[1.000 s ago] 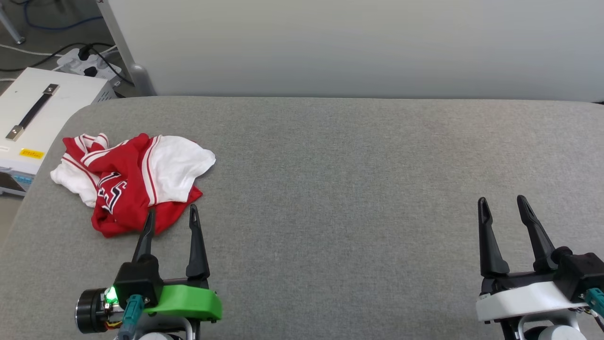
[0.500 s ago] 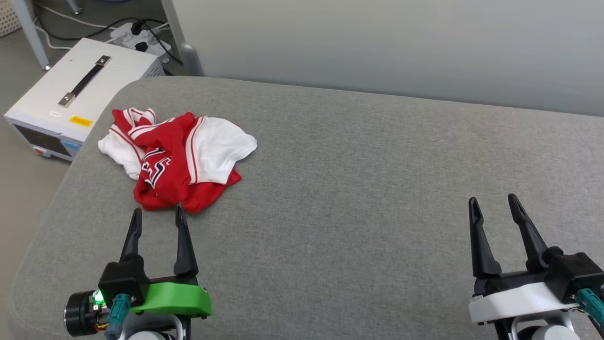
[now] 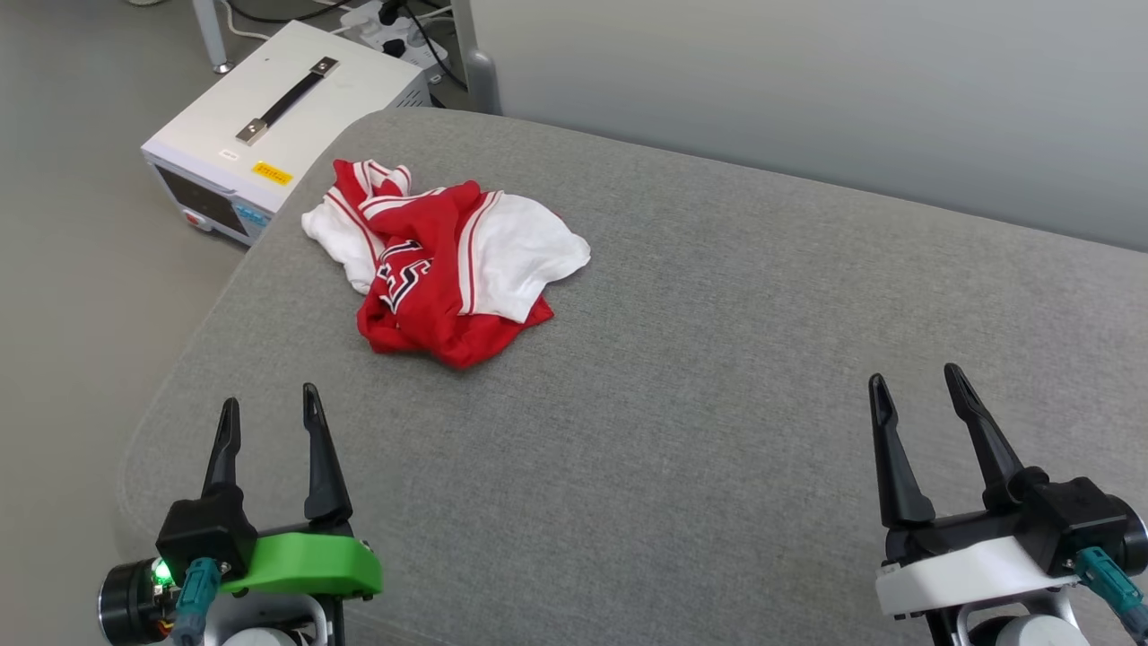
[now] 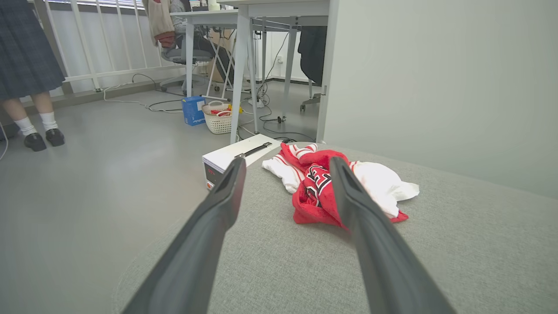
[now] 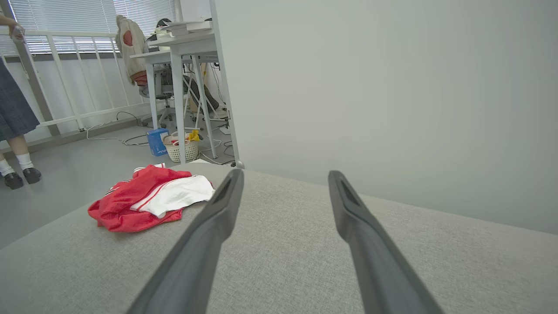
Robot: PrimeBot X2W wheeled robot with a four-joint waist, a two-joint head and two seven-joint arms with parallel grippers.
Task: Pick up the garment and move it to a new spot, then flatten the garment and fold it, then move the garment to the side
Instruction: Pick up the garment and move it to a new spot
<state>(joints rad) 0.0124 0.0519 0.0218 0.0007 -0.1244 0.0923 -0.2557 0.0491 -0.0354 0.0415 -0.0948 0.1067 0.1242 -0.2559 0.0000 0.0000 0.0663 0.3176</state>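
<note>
Waiting at the near edge of a grey cloth-covered table [image 3: 717,359], the robot has every step of its laundry job ahead of it: nothing is lifted, flattened or folded yet. At far left, off the table's rounded corner, a white metal box [image 3: 359,85] with a dark strap handle sits on the smooth floor. The left gripper [image 3: 269,399], on its green mount, is poised over the table's near left corner, its two long, dark, tapered fingers spread apart and holding nothing. Beyond it and to its right lies the garment [image 3: 448,269], a crumpled heap near the table's far left corner, apart from both grippers. Its soft red jersey cloth is bunched into folds, with a white sleeve panel draped over the right side. Red-and-white striped trim curls at the top, and part of the navy, white-outlined lettering shows on a crease. The table cover looks coarse-woven and matte. At near right, the right gripper [image 3: 915,377], on a white mount, has its fingers likewise apart and empty, well away from the shirt. By the look of it, the pick-up comes first, and the left arm is the nearer one.
</note>
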